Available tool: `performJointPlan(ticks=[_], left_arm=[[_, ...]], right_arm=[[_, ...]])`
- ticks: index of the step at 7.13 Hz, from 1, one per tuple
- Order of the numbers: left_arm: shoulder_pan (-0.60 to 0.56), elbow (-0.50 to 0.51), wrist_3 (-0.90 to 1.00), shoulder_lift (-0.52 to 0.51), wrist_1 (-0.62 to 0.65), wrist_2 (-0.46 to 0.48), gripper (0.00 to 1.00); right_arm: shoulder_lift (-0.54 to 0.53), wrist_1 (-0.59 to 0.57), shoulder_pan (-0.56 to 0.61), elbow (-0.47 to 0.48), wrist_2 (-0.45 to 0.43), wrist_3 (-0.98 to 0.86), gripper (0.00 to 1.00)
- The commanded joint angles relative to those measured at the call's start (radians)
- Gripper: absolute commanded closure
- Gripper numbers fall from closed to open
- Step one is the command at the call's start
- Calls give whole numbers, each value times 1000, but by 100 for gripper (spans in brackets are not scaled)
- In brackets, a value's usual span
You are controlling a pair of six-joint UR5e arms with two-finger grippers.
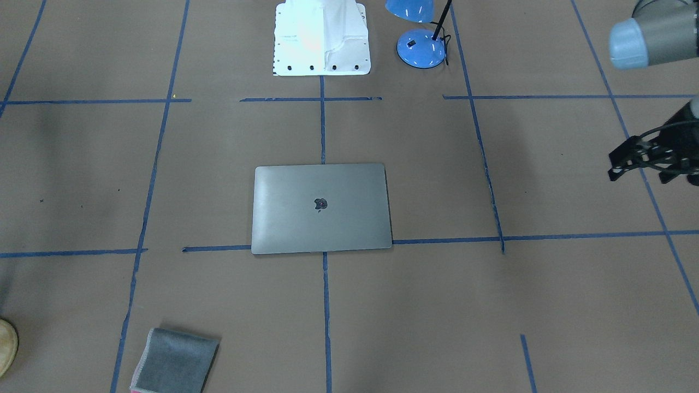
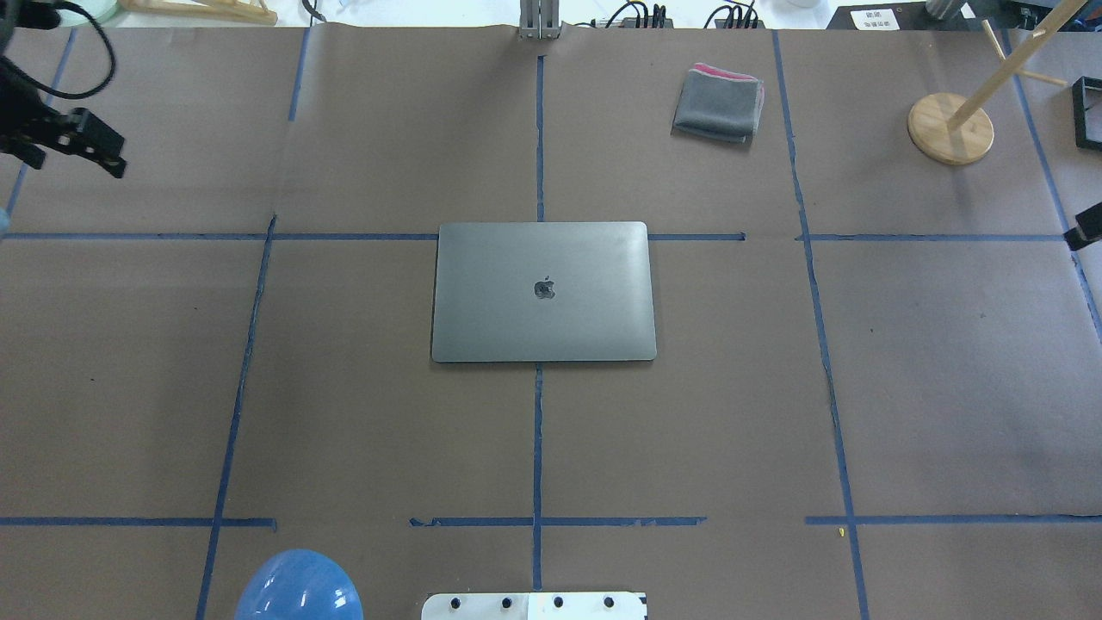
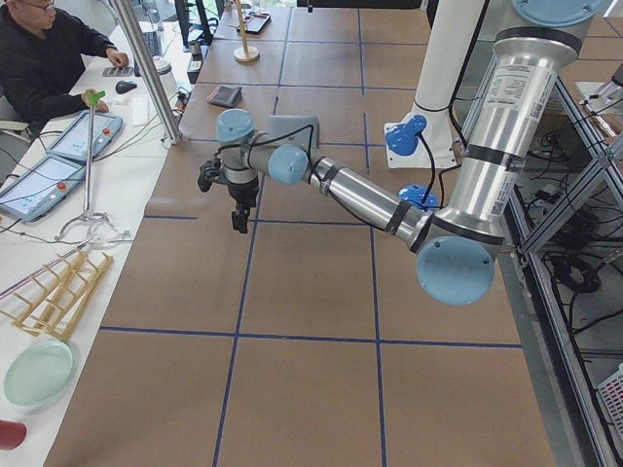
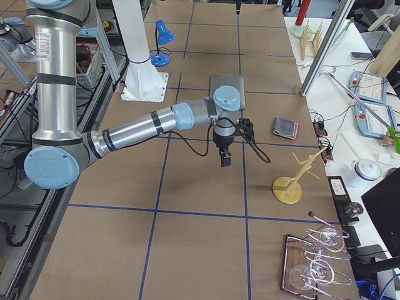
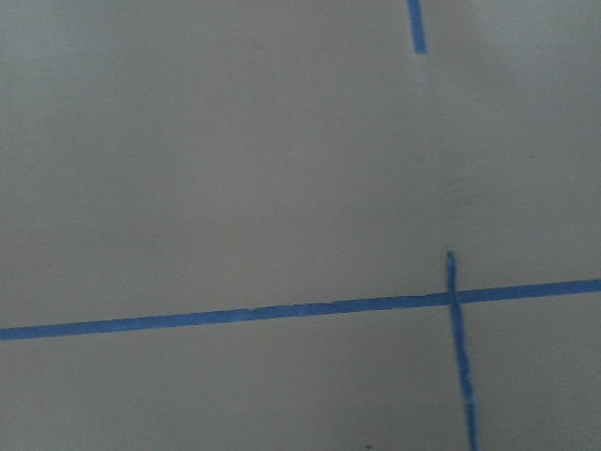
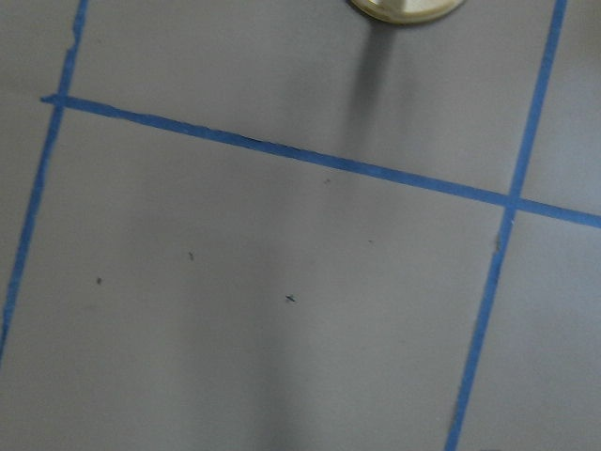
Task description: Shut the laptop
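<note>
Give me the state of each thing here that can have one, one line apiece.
laptop: closed, lid flat, logo facing up.
grey cloth: folded, apart from the laptop.
left hand: pointing down above the table, holding nothing; open.
right hand: pointing down above the table, holding nothing; open.
wooden stand: upright.

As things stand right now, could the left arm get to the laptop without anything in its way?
Probably yes. The left gripper hangs near the table's left edge, and only bare table lies between it and the closed laptop. The folded cloth sits on the other side.
</note>
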Motion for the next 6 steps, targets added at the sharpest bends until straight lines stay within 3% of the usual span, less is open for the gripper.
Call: performJointPlan(ticks=[1,3,6], left_arm=[[-124,61,213,106,4,-36,0],[-200,158,299,127,-9,-36,0],[-224,181,349,163,-8,-39,0]], right_arm=[[-15,1,108,-119,34,-145,1],[5,1,110,-113,42,-128,1],[-28,0,137,-187,39,-140,1]])
